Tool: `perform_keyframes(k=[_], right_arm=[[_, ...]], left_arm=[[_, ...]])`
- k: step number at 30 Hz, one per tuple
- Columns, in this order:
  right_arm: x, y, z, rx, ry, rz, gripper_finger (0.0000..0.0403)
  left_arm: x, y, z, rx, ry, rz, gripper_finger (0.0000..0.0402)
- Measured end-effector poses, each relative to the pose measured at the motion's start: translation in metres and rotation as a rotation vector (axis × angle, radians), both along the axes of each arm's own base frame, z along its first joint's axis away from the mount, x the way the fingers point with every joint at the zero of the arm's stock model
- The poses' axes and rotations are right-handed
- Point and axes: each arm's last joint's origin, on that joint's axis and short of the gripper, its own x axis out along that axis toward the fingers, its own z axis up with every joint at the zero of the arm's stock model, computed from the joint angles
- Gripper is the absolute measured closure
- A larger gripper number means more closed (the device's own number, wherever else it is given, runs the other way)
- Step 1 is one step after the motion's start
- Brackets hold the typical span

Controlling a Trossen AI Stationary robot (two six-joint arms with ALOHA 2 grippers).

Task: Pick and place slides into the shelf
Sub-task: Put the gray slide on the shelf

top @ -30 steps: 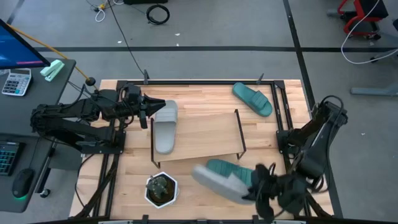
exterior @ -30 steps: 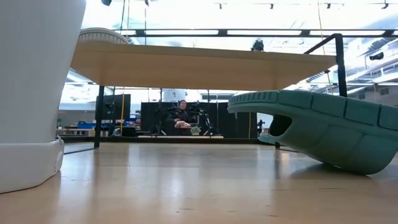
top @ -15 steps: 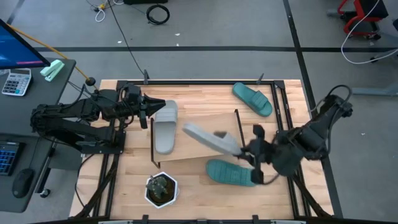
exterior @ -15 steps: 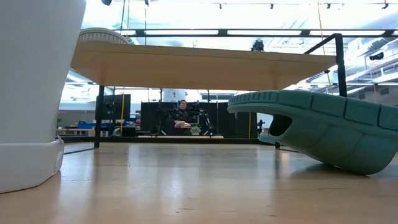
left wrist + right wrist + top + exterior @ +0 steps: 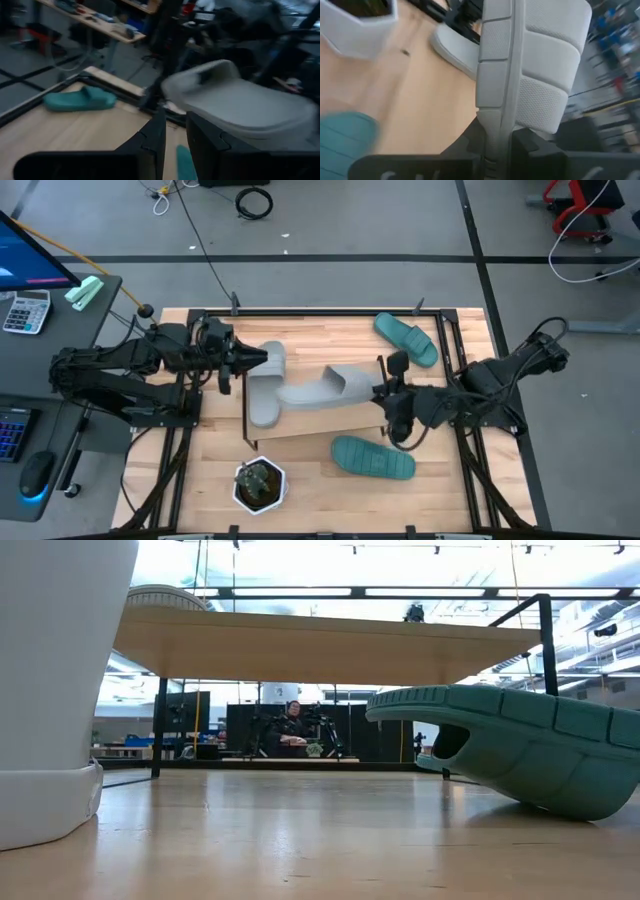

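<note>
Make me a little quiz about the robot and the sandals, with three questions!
1. True or false: the right gripper grips a grey slide over the shelf.
2. How many teal slides lie on the table? A) one B) two C) three
3. What does the left gripper point at?

Key: 1 true. 2 B: one at the far edge, one before the shelf. 3 the other grey slide.

We see two light grey slides [image 5: 266, 383] [image 5: 322, 387], two teal ones [image 5: 373, 457] [image 5: 407, 339], a pale wooden shelf [image 5: 330, 418], and what looks like a white pot [image 5: 243, 492]
</note>
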Motion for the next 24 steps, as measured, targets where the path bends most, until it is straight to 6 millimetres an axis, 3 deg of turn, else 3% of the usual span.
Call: perform_keyframes(k=[6,12,19,24], right_arm=[[0.014,-0.023,0.005,-0.308,0.050,0.043,0.0358],[0.033,-0.053,0.012,-0.465,0.046,0.072,0.0358],[0.039,-0.082,0.014,-0.491,0.047,0.109,0.0358],[0.037,-0.094,0.016,-0.573,0.088,0.156,0.0358]], left_arm=[[0.000,-0.002,0.014,0.007,-0.147,-0.136,0.0324],[-0.001,0.010,0.021,-0.009,-0.214,-0.192,0.0322],[-0.004,0.037,0.009,-0.200,-0.096,-0.103,0.0303],[-0.008,0.052,0.007,-0.459,-0.101,-0.035,0.0285]])
